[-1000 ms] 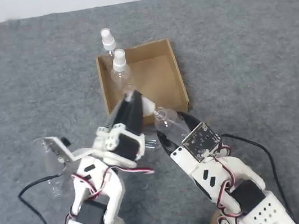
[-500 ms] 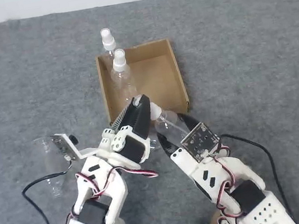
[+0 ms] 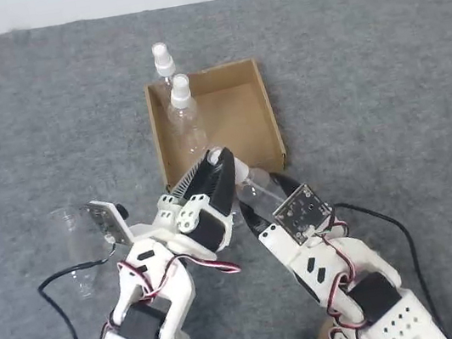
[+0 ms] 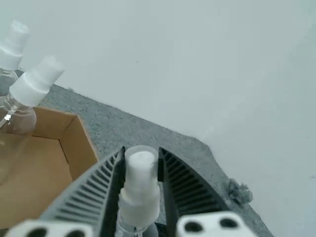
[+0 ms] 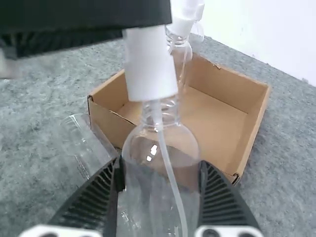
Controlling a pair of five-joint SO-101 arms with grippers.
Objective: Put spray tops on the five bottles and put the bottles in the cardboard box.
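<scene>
**Spray top lined up over the bottle neck**

My left gripper [image 4: 140,150] clamps the spray top [image 4: 139,185] directly above the upright bottle [image 5: 158,148] pinched in my right gripper [image 5: 159,165]; its tube is already inside; next, I judge, let go of the top.
The box [image 3: 271,111] lies just beyond; I count two capped bottles [image 3: 183,112] there and at least two bare bottles [image 3: 68,233] lying on the surface.

Grey carpeted bench [image 3: 382,67]. Sitting on it: the cardboard box [image 3: 264,112] about mid-bench, a capped bottle [image 3: 161,59] standing in its back left corner, and clear bottles [image 3: 65,228] lying sideways over on the left.
</scene>
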